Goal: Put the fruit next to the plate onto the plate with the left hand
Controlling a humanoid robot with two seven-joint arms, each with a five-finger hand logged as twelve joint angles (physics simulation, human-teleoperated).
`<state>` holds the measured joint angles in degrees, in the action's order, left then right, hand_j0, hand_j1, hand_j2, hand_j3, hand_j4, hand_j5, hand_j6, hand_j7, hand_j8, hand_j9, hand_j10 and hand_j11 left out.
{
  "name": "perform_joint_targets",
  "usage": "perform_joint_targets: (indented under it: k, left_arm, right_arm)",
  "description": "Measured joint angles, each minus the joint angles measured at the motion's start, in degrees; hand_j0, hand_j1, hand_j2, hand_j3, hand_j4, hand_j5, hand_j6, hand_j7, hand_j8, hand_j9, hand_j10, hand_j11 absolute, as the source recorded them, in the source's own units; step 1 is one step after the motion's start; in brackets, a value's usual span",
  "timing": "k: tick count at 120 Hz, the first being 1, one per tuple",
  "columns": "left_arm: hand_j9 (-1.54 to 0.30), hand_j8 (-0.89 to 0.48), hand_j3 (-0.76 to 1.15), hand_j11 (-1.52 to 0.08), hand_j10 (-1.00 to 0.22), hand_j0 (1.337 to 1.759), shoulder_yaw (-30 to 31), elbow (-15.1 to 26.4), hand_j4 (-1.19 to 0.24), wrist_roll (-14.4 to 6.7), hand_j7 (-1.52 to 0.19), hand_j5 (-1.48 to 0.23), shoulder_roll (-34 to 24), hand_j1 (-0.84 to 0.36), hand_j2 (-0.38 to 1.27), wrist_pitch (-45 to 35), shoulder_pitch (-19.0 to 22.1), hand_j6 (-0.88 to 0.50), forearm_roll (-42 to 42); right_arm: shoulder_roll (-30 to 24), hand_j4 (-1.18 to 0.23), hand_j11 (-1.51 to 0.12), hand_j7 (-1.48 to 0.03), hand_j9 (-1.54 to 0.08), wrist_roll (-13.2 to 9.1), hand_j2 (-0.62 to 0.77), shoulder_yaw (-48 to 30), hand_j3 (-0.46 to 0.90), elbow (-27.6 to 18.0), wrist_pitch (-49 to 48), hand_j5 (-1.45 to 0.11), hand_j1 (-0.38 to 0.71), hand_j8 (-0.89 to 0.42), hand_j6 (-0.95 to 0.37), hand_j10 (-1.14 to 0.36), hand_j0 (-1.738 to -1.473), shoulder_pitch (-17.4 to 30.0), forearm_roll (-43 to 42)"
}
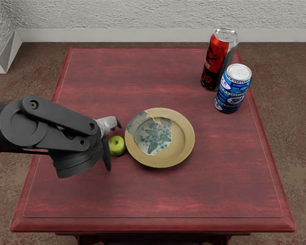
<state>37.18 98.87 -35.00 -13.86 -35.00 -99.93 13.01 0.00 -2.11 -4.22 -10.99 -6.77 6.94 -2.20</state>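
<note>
A small green apple lies on the red table just left of the plate, touching or nearly touching its rim. The plate is tan with a blue-green pattern in its middle and holds nothing. My left hand reaches in from the left edge and sits right beside the apple on its left. Its fingers are spread, one pointing down in front of the apple and others above it, and they do not close on the fruit. The forearm hides the palm.
A red can and a blue can stand at the back right of the table. The table's front and right parts are bare wood.
</note>
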Motion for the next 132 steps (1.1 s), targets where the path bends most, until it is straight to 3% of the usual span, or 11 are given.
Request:
perform_joint_targets:
  k: [132]
  left_arm:
    - [-0.39, -0.3, 0.0, -0.39, -0.3, 1.658, -0.28, -1.81, -0.3, 0.0, -0.39, -0.4, 0.45, -0.02, 0.06, 0.0, 0.96, -0.3, 0.0]
  right_arm:
    - [0.0, -0.02, -0.02, -0.02, -0.02, 0.0, 0.0, 0.0, 0.0, 0.0, 0.0, -0.02, -0.33, -0.02, -0.02, -0.02, -1.658, 0.0, 0.0]
